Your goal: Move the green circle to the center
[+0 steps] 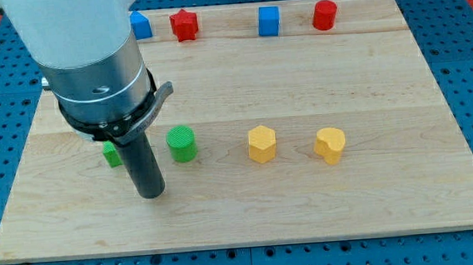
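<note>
The green circle point(182, 144) stands on the wooden board point(250, 207), left of the middle. My tip point(151, 193) rests on the board just below and to the left of it, a short gap apart. A second green block point(111, 155) sits further left, mostly hidden behind the rod, so its shape cannot be made out.
A yellow hexagon block point(261, 144) and a yellow heart-like block point(330, 145) lie to the right of the green circle. Along the view's top are a blue block point(140, 25), a red star point(184, 24), a blue cube point(269, 21) and a red round block point(324, 14).
</note>
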Tool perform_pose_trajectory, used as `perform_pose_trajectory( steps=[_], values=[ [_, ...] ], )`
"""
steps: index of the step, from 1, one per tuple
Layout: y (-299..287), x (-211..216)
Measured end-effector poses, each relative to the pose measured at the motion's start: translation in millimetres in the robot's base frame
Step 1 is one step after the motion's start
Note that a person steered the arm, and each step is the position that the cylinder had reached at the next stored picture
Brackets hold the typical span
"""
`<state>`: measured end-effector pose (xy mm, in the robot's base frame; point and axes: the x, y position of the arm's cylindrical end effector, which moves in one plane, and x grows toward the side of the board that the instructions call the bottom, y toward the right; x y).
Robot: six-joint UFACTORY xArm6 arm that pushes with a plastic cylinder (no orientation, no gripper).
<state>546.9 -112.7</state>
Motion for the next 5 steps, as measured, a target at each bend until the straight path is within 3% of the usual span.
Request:
perform_pose_trajectory(
  steps=[1,5],
  values=[
    [0,-3],
    [39,-87]
  ],
)
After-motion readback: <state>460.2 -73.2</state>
